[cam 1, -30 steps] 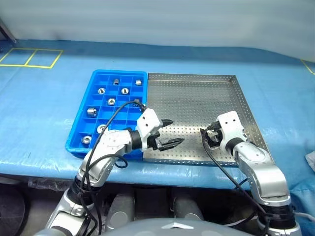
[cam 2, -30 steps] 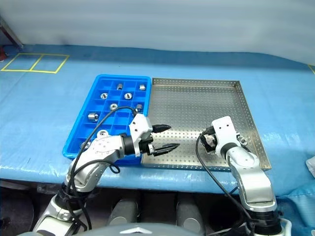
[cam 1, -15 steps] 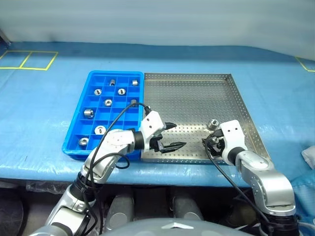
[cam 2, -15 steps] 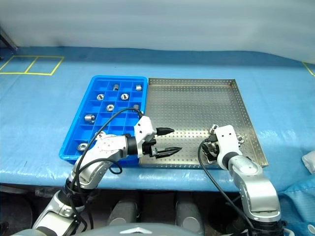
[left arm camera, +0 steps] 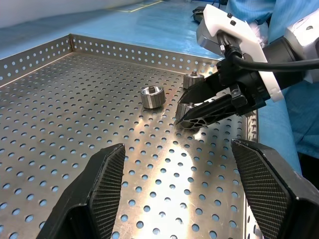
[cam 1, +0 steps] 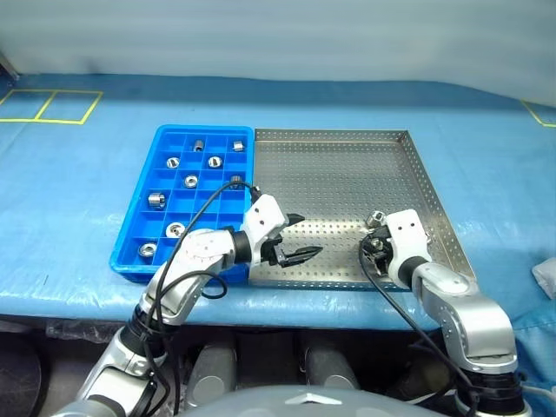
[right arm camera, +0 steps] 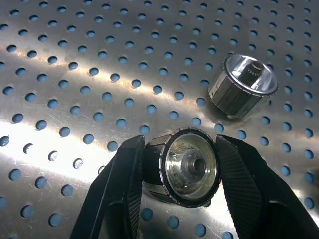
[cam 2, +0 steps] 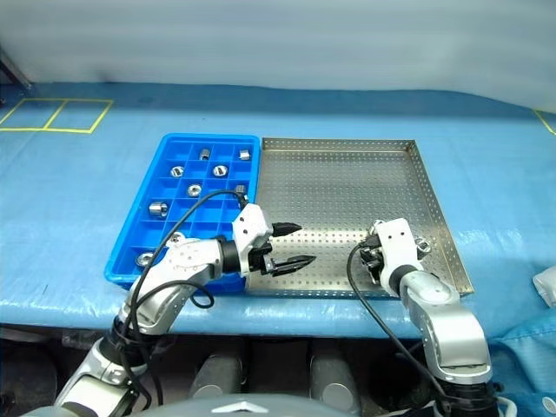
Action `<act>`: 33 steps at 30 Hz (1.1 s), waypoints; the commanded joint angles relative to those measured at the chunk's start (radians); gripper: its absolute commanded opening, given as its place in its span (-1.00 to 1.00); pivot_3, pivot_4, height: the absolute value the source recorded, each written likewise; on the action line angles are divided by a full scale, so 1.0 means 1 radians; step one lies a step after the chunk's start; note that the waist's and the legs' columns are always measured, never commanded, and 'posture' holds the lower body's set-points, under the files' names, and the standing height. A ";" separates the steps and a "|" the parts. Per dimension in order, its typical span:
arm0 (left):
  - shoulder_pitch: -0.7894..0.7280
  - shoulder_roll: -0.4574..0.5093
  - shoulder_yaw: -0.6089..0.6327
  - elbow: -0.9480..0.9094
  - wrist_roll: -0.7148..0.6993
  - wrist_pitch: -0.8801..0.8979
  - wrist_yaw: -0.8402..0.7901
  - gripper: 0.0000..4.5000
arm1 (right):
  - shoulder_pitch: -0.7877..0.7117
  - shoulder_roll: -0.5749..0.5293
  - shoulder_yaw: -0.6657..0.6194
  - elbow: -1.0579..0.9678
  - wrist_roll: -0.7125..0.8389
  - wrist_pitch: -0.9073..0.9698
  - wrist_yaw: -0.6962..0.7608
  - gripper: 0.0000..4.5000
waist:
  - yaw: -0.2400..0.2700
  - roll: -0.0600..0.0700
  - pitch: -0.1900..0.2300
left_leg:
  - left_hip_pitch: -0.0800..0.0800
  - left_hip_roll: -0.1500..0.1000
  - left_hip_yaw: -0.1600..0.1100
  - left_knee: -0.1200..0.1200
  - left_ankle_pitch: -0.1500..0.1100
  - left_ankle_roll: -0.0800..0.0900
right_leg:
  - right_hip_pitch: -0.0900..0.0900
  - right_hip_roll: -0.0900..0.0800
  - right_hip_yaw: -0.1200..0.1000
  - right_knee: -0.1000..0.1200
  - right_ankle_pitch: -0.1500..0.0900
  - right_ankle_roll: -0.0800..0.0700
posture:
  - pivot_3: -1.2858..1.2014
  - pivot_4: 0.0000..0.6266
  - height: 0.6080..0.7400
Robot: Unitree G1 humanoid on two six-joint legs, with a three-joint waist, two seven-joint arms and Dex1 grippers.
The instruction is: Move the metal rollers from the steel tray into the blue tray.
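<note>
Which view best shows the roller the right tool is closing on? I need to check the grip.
The right wrist view: the roller sits between both fingers. The left wrist view shows it from the side; in the head views it is tiny.

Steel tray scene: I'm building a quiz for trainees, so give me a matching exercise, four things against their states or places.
Things:
1. right gripper
2. left gripper
3. small shiny metal roller lying free
4. bright blue plastic compartment tray

States or places:
A. open, holding nothing, above the large perforated steel tray
B. on the steel tray floor, beside the gripped roller
C. fingers closed around a roller
D. left of the steel tray, with rollers in several compartments

Pairs: 1-C, 2-A, 3-B, 4-D
</note>
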 commanded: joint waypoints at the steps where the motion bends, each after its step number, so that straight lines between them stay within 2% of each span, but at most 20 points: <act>1: 0.023 0.015 0.058 -0.090 0.002 0.015 0.051 0.64 | -0.060 -0.005 0.037 -0.048 0.024 -0.068 0.037 -0.14 | 0.001 0.000 0.000 | 0.000 0.000 0.000 0.000 0.000 0.000 | 0.000 0.000 0.000 0.000 0.000 0.000 | 0.15 -0.52 1.00; 7: 0.146 0.055 0.163 -0.241 0.020 0.082 0.188 0.64 | -0.242 0.020 0.197 0.086 0.030 -0.220 0.140 -0.14 | 0.009 0.000 0.000 | 0.001 0.001 0.000 -0.002 0.000 0.000 | 0.000 0.001 -0.001 0.000 0.000 0.000 | 0.23 -0.52 1.00; 11: 0.196 0.006 0.281 -0.285 0.058 0.121 0.357 0.64 | -0.383 0.067 0.283 0.253 0.045 -0.314 0.236 -0.14 | 0.037 -0.001 0.001 | 0.001 0.001 -0.001 -0.002 0.000 0.000 | 0.000 0.001 -0.001 0.000 0.000 -0.001 | 0.29 -0.52 1.00; 14: 0.231 -0.012 0.330 -0.316 0.074 0.123 0.419 0.64 | -0.467 0.104 0.336 0.381 0.040 -0.402 0.310 -0.14 | 0.059 -0.001 0.001 | 0.001 0.001 -0.002 -0.002 0.000 0.000 | 0.000 0.001 -0.002 0.000 0.000 -0.001 | 0.33 -0.52 1.00; 23: 0.302 -0.048 0.353 -0.371 0.103 0.124 0.512 0.64 | -0.653 0.229 0.344 0.718 0.046 -0.623 0.439 -0.14 | 0.134 -0.001 0.001 | 0.001 0.001 -0.002 -0.004 0.000 0.000 | 0.000 0.001 -0.003 -0.001 -0.001 -0.001 | 0.39 -0.52 1.00; 33: 0.344 -0.038 0.326 -0.390 0.118 0.128 0.510 0.64 | -0.769 0.314 0.332 1.033 -0.002 -0.788 0.461 -0.14 | 0.189 -0.001 0.001 | 0.001 0.001 -0.001 -0.010 0.001 -0.001 | -0.002 0.001 -0.003 -0.001 -0.002 -0.004 | 0.43 -0.52 1.00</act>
